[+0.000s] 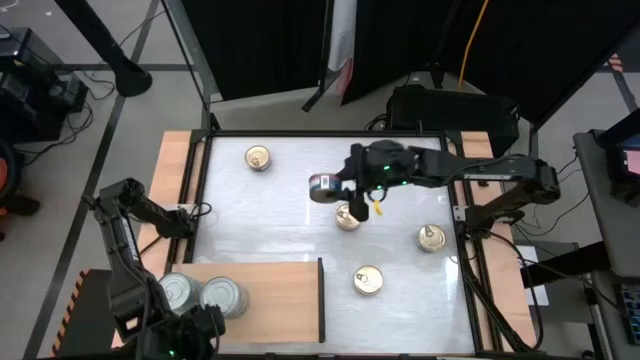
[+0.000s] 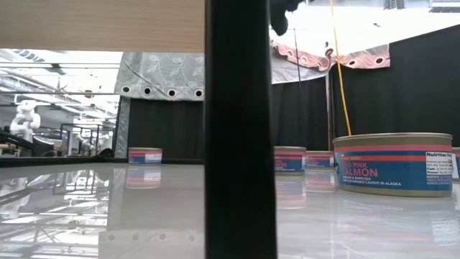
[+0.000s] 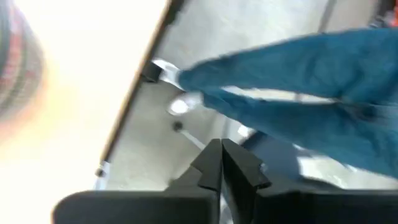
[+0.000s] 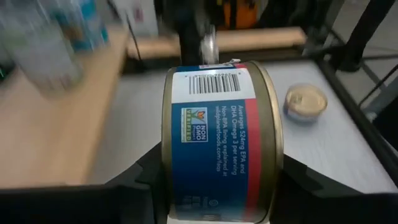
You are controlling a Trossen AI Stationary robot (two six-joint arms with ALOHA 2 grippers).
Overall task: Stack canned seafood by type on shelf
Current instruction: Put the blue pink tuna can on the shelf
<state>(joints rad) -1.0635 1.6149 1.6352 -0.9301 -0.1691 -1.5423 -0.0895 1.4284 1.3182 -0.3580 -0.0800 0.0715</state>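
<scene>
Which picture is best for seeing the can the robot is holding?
The right wrist view: the held tin fills it, clamped in the right end effector, label readable. The high view shows it small, above the table. The low and left wrist views miss it.

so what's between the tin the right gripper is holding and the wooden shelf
In the high view, mostly bare white tabletop lies between the held tin in the right gripper and the shelf. One loose tin sits just below the held one; the others lie off to the sides.

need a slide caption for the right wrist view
Right gripper shut on a blue-and-red labelled tin, carried on its side; gold-lidded tin on the white table beyond.
</scene>
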